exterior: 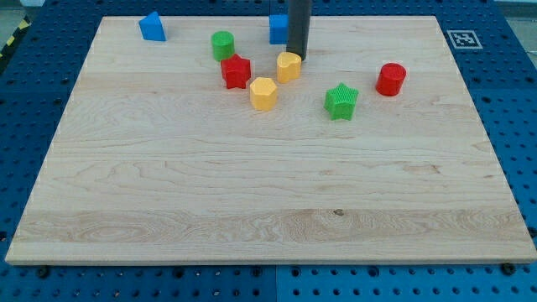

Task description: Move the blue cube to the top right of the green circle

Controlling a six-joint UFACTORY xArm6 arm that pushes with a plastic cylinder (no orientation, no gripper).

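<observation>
The blue cube [278, 28] sits near the view's top edge of the board, partly hidden behind the dark rod. The green circle [222, 45], a short green cylinder, stands to the cube's lower left. My tip [297, 57] rests on the board just below and right of the blue cube, touching or nearly touching the top right of a yellow heart-shaped block [289, 66].
A red star block [236, 72] sits just below the green circle. A yellow hexagon block [263, 93], a green star [341, 101], a red cylinder [391, 80] and a blue triangle block [152, 27] also lie on the wooden board [268, 193].
</observation>
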